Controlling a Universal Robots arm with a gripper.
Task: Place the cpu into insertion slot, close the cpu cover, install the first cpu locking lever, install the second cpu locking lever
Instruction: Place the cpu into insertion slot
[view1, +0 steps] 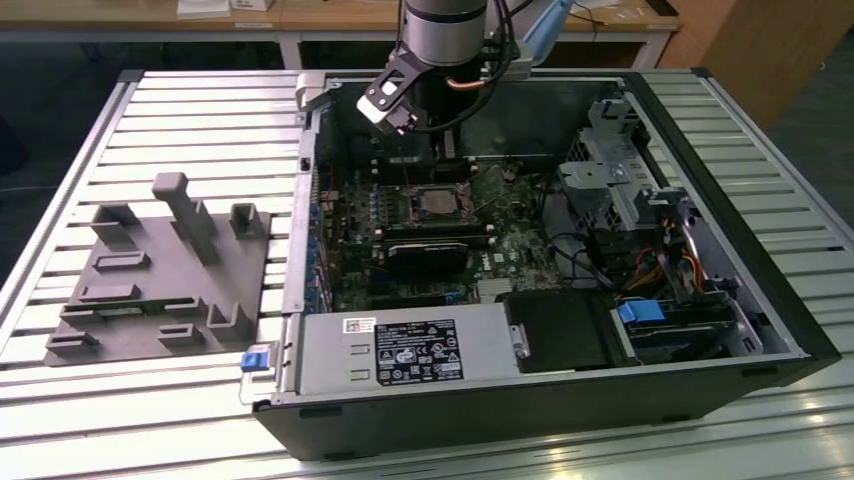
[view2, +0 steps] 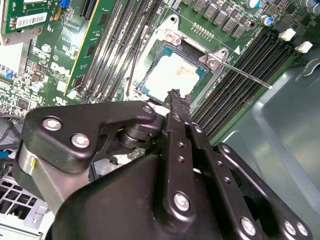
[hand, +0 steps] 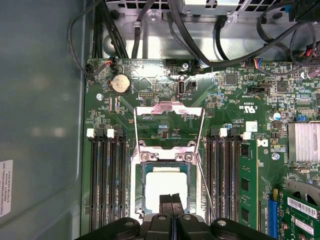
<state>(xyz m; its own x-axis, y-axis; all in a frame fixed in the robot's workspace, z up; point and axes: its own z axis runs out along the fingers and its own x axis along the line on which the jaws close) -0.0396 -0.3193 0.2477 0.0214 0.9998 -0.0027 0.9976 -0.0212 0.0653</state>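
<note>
Silvery-beige cpu (hand: 162, 185) sits in the insertion slot (hand: 136, 190); we count that done. The cpu cover (hand: 170, 107) looks raised, a locking lever (view2: 245, 75) loose. The gripper (hand: 171, 199), fingers together and empty, hovers at the cpu's edge.

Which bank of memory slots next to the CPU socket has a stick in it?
The bank on the finned heatsink's side: a green stick fills its outermost slot; the other bank's slots sit empty.

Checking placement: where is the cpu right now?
In the first wrist view, the flat square silvery cpu lies in the silver-rimmed insertion slot, between black memory slot banks, at the tips of the end effector.
</note>
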